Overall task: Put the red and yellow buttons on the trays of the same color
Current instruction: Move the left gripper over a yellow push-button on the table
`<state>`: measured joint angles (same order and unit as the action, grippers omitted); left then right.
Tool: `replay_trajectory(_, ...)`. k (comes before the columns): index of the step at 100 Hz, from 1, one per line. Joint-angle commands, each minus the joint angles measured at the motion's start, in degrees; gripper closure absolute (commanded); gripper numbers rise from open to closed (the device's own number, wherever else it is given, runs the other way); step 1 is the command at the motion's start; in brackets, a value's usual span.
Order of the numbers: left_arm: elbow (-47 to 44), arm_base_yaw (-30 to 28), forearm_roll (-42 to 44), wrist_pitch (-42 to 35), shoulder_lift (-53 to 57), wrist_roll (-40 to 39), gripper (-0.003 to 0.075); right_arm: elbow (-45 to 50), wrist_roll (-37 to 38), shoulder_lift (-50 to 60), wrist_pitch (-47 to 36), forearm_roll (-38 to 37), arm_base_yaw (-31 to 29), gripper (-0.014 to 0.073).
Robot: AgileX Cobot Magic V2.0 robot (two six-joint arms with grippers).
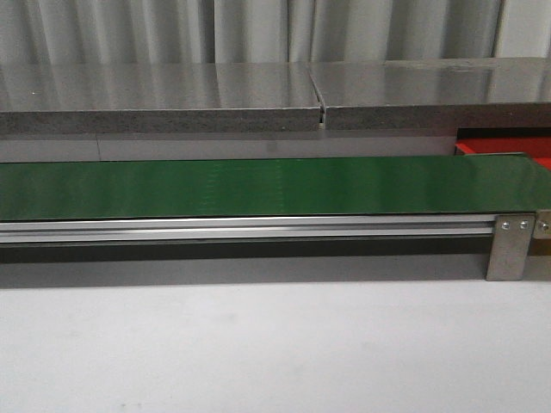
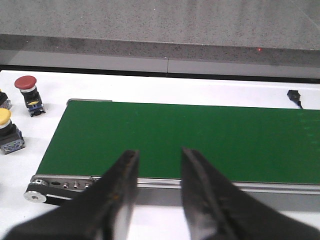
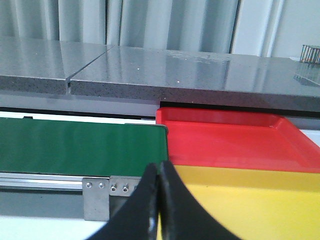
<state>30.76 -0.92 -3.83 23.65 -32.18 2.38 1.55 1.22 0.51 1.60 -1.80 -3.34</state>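
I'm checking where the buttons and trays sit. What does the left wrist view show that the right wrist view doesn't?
Only the left wrist view: a red button and a yellow button on the white table beside the belt's end, behind the open left pincer. Only the right wrist view: the red tray, the yellow tray, and the shut right pincer. Both: the green belt.

Red-capped push button [image 2: 27,92] and yellow-capped one [image 2: 7,131] beside green belt's [image 2: 200,140] end; red plastic tray [image 3: 235,140] behind yellow tray [image 3: 250,205].

Matt green belt [image 1: 258,185], glossy plastic red tray [image 3: 235,137] (smooth), speckled stone counter [image 1: 155,99]
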Motion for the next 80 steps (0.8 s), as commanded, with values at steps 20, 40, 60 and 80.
replay_trajectory(20,2.92,-1.69,-0.89,-8.01,-4.08,-2.81,0.0194,-0.59,-0.02,0.95,-4.68,-0.46,-0.26,0.066)
replay_trajectory(40,7.26,-9.32,-1.97,-3.78,-10.21,-5.18,0.0204,-0.59,-0.02,0.95,-4.68,-0.46,-0.26,0.066)
replay_trajectory(60,15.25,-17.15,-3.31,3.36,-19.92,-5.18,0.0206,-0.59,-0.02,0.95,-4.68,-0.46,-0.26,0.066)
replay_trajectory(80,25.3,-22.77,-3.21,6.14,-30.97,-5.18,0.0202,-0.59,-0.02,0.95,-4.68,-0.46,-0.26,0.066)
